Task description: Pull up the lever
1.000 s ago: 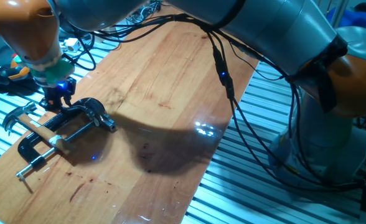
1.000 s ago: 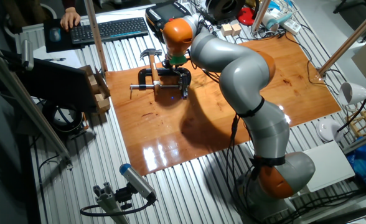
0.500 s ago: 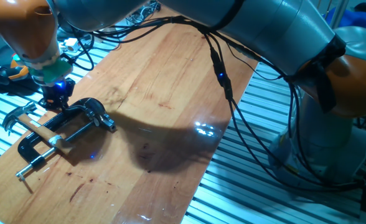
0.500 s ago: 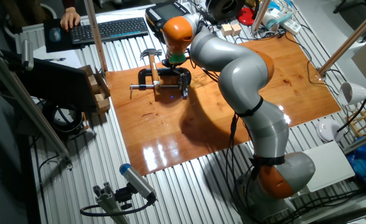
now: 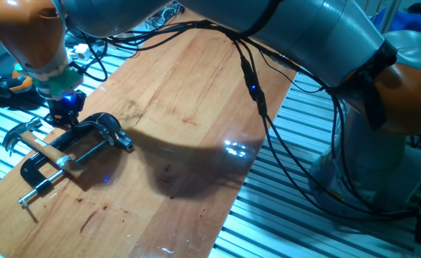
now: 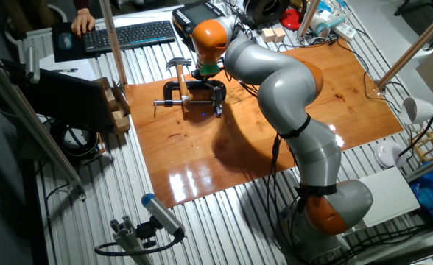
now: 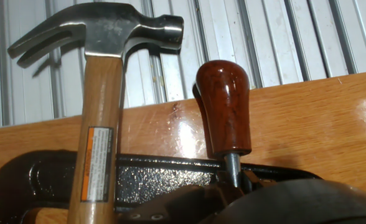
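Almost nothing differs between a second ago and now. In one fixed view, the tool (image 5: 66, 115) sits at about the same height above the black clamp (image 5: 89, 136) as it did a second ago. In the other fixed view, no difference in the arm's (image 6: 275, 81) pose can be made out at all.

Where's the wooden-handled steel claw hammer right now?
The wooden-handled steel claw hammer lies across the black bar clamp at the wooden board's corner; in the hand view it sits left of the lever's reddish-brown knob.
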Controlling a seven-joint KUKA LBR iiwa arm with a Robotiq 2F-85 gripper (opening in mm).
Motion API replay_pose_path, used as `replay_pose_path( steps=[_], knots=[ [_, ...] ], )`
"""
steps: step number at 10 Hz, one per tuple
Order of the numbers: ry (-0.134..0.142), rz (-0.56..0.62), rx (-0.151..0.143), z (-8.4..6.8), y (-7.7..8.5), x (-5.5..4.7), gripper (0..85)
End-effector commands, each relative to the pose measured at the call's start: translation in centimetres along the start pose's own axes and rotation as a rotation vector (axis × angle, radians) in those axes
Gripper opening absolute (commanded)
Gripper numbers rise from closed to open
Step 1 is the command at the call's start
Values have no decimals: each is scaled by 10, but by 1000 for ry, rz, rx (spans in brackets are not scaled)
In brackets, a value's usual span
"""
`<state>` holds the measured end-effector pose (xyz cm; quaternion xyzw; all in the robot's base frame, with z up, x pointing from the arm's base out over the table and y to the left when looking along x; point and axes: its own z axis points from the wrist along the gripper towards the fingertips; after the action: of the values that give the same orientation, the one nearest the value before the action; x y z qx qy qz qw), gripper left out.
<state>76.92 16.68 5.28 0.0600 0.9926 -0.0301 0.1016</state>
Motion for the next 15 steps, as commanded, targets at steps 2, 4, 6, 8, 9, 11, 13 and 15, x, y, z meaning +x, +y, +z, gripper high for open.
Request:
replay_pose_path(
  steps=[2,4,6,8,9,11,13,15],
  knots=[
    [8,-7,8,-4,0,0,0],
    [11,-6,18,-10,1,0,0],
    [17,-3,19,-15,3,-1,0],
    [24,-5,23,-22,4,-3,0],
    [32,-7,22,-28,3,-4,0],
    [38,-10,29,-38,4,-4,0],
    [44,-16,29,-46,4,-3,0],
    [47,-17,28,-53,5,-3,0]
  ],
)
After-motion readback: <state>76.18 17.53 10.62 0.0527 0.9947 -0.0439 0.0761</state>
